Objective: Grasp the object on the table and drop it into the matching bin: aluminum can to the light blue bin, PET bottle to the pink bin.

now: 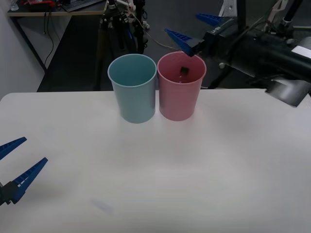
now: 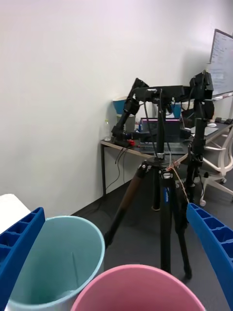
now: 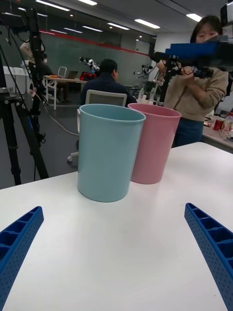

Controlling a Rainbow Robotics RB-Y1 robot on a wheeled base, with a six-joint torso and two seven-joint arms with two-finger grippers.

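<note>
Risk: right hand (image 1: 192,31), withdrawing low, could clip rim of pink bin (image 1: 180,92) and tip it into light blue bin (image 1: 133,87) touching at its 9 o'clock.

PET bottle (image 1: 184,71): dark cap visible inside pink bin.

Right hand: above bin's 12 o'clock rim, 2 fingers spread wide, holding nothing.

Left hand (image 1: 13,162): well above desk (image 1: 160,174) at 8 o'clock, open, empty.

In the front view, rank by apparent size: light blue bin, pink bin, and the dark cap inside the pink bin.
1-2. Light blue bin and pink bin: they look about alike, so unranked.
3. Dark cap, by far the smallest.
</note>
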